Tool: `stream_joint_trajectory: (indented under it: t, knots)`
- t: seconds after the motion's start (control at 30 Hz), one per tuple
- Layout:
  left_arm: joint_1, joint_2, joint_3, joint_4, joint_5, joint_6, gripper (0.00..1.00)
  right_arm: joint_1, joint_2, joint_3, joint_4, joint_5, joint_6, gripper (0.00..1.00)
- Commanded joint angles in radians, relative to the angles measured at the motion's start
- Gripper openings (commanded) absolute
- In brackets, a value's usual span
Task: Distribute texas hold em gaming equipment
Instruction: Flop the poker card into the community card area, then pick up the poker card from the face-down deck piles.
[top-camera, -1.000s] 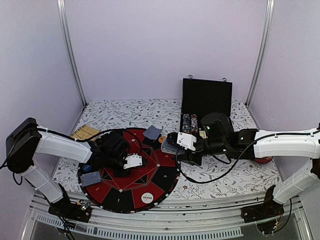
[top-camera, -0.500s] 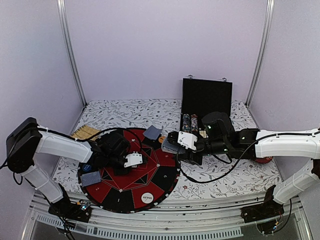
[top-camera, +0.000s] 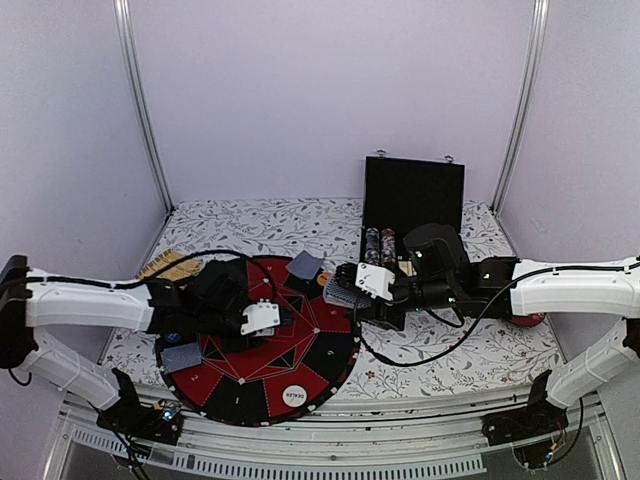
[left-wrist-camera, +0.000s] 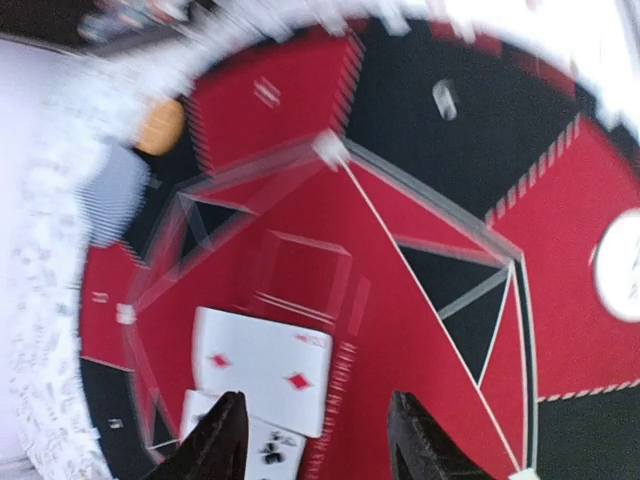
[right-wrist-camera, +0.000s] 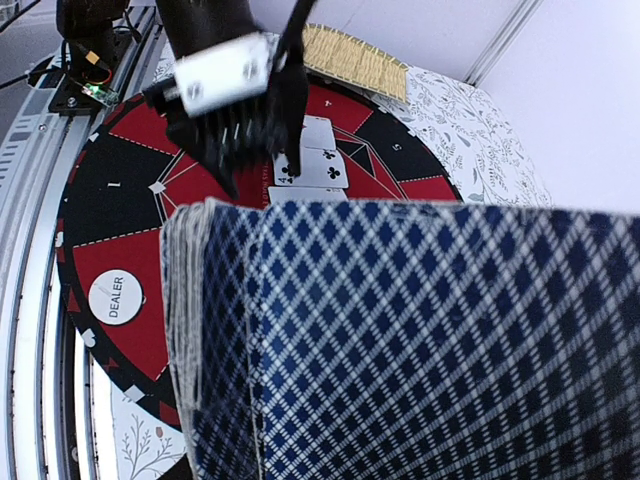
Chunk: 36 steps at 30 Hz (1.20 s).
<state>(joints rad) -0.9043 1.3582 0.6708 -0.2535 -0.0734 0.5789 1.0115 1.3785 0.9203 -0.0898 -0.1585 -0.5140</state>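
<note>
My right gripper (top-camera: 347, 294) is shut on a deck of playing cards (right-wrist-camera: 400, 340) with blue diamond-patterned backs. The deck fills the right wrist view and hides the fingers. My left gripper (left-wrist-camera: 320, 445) hangs open over the round red and black mat (top-camera: 330, 355), with nothing between its fingers. Just under it lie three face-up cards, among them a diamonds card (left-wrist-camera: 265, 370) and a clubs card (left-wrist-camera: 250, 445). Single face-down cards lie at the mat's far edge (top-camera: 303, 265) and its left edge (top-camera: 181, 357). The white DEALER disc (top-camera: 295, 395) sits on the near edge. An orange disc (top-camera: 325, 280) lies beside the deck.
An open black case (top-camera: 412, 200) stands at the back right with rows of chips (top-camera: 378, 243) in it. A bamboo mat (top-camera: 170, 265) lies at the left. A red object (top-camera: 526, 320) sits under the right arm. Purple walls close in both sides.
The left gripper's jaws have opened above the face-up cards, and the left arm has dropped lower and stretched out flatter. The right arm and the deck have not moved.
</note>
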Motion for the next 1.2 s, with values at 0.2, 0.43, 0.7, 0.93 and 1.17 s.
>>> stream_joint_trajectory:
  t: [0.2, 0.43, 0.7, 0.93, 1.17]
  knots:
    - [-0.001, -0.525, 0.044, 0.239, -0.128, -0.569, 0.78, -0.002, -0.030, 0.006, 0.001, 0.035, -0.007, 0.50]
    - [-0.009, -0.415, 0.227, 0.021, 0.094, -0.966, 0.79, 0.000, 0.012, 0.049, -0.020, 0.061, 0.000, 0.50]
    - [-0.055, -0.168, 0.289, 0.087, 0.336, -0.956, 0.98, 0.026, 0.030, 0.062, 0.006, 0.044, 0.015, 0.50]
    - [-0.059, -0.100, 0.292, 0.192, 0.337, -0.953, 0.94, 0.037, 0.040, 0.066, 0.030, 0.008, 0.029, 0.50]
    - [-0.071, -0.030, 0.335, 0.187, 0.270, -0.938, 0.81, 0.049, 0.064, 0.082, 0.046, 0.000, 0.037, 0.50]
